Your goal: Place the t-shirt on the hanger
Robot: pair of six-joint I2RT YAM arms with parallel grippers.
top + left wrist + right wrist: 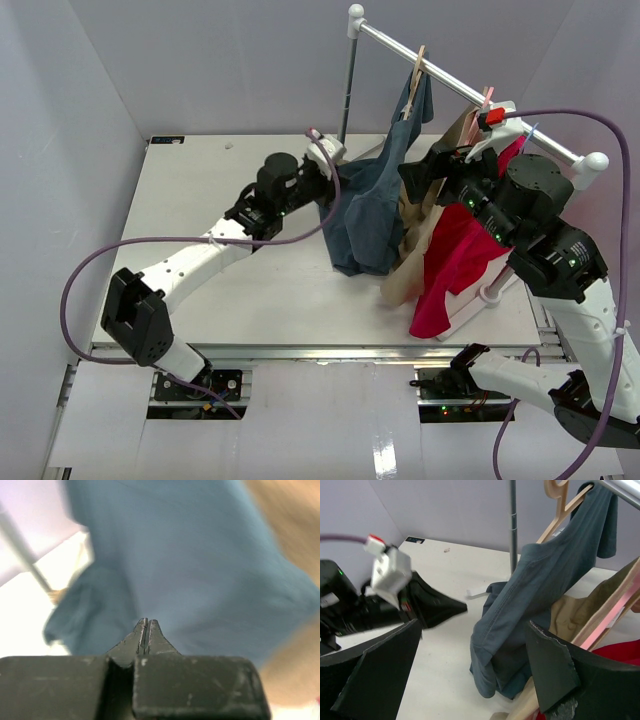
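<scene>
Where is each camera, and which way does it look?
Top external: high behind the robot, looking down at the table; left arm and right arm show.
Left wrist: on its arm, facing the t-shirt closely; shut left end effector shows.
Right wrist: on its arm, facing the hanger; open right end effector shows.
Shared: all see the t-shirt.

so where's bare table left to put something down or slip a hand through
Free: the far-left table behind the left arm, up to the rack pole; the near strip in front of the t-shirt, from the left arm to the red garment. Crowded: under the rail on the right, where t-shirt, tan garment, red garment and right arm bunch.
</scene>
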